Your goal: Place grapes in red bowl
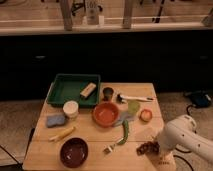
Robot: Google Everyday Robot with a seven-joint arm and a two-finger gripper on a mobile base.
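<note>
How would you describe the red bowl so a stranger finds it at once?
On the wooden table, with the gripper at its front right corner, look in front of the green tray. The red bowl is bright orange-red, unlike the dark maroon bowl nearer us.

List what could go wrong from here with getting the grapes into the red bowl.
1. The grapes lie at the front right edge of the table, between the closing fingers; a nudge might push them off.
2. A green pod lies between them and the red bowl; a low carry could knock it.
3. The dark maroon bowl also sits in front; it might be mistaken for the target.
</note>
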